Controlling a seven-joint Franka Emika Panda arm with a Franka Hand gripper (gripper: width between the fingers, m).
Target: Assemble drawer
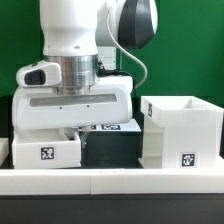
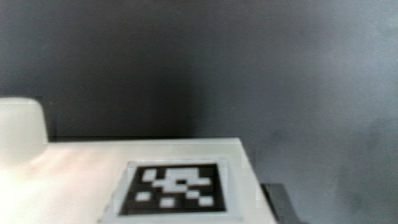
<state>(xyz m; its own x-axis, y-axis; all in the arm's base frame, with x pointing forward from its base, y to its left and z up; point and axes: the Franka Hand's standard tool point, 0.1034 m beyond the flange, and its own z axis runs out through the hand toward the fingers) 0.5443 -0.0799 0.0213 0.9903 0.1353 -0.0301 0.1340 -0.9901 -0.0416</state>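
Observation:
The drawer's tall white casing (image 1: 180, 128) stands at the exterior view's right, open at the top, with a tag low on its front. One white tray (image 1: 45, 151) with a square tag lies at the exterior view's left, against the border rail. My gripper (image 1: 72, 128) hangs low directly behind and above this tray, and a finger shows just past the tray's right end. In the wrist view a white tagged face (image 2: 178, 188), apparently this tray, fills the near part of the picture, with a white block (image 2: 18, 125) beside it. A second tray is not visible.
The low white border rail (image 1: 110, 181) runs along the front. The marker board (image 1: 108, 127) shows partly behind the gripper. Dark table surface (image 1: 112, 150) lies between tray and casing. A green wall stands behind.

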